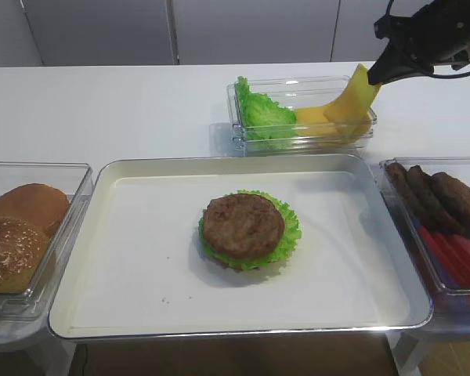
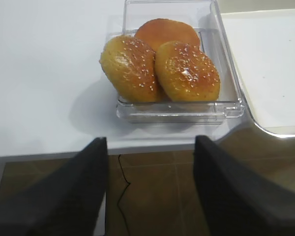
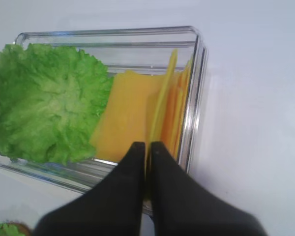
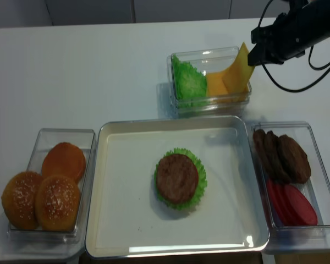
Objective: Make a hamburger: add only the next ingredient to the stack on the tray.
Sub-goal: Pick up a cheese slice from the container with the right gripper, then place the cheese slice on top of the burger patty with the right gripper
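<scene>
The cheese slice [image 1: 354,98] hangs half lifted out of a clear tub [image 1: 305,142], its top corner pinched by my right gripper [image 1: 376,77], which is shut on it. In the right wrist view the slice [image 3: 163,105] stands edge-on between the closed black fingertips [image 3: 137,152], above more cheese lying in the tub. The stack [image 1: 244,227], a brown patty on green lettuce, sits mid-tray [image 1: 141,251]. My left gripper [image 2: 150,142] is open and empty, off the table's front edge below the bun tub.
Lettuce [image 1: 262,113] fills the left half of the cheese tub. A tub of buns [image 1: 23,235] stands left of the tray. On the right, another tub holds dark patties [image 1: 442,200] and red slices [image 1: 458,254].
</scene>
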Robot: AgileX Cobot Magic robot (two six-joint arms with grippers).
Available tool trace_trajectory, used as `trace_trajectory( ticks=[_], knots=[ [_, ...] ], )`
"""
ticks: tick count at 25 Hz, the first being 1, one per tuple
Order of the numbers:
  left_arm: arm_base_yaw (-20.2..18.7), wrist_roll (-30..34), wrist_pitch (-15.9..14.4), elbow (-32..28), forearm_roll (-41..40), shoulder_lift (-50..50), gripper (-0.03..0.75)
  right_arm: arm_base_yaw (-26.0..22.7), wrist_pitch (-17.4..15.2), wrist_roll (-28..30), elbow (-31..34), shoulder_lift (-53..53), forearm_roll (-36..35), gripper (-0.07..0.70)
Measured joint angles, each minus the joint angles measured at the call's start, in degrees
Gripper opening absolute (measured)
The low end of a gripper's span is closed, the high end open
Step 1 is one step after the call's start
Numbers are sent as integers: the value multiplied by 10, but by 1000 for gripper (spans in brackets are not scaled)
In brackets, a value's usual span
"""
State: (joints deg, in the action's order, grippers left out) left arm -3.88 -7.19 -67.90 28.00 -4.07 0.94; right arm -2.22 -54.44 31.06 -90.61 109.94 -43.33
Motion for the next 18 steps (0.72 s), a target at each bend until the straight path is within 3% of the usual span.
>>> trace_trajectory(
  ticks=[18],
  knots=[
    [0, 0, 0, 0, 0, 0, 411, 0, -29, 0, 0, -63, -14, 26]
  ],
)
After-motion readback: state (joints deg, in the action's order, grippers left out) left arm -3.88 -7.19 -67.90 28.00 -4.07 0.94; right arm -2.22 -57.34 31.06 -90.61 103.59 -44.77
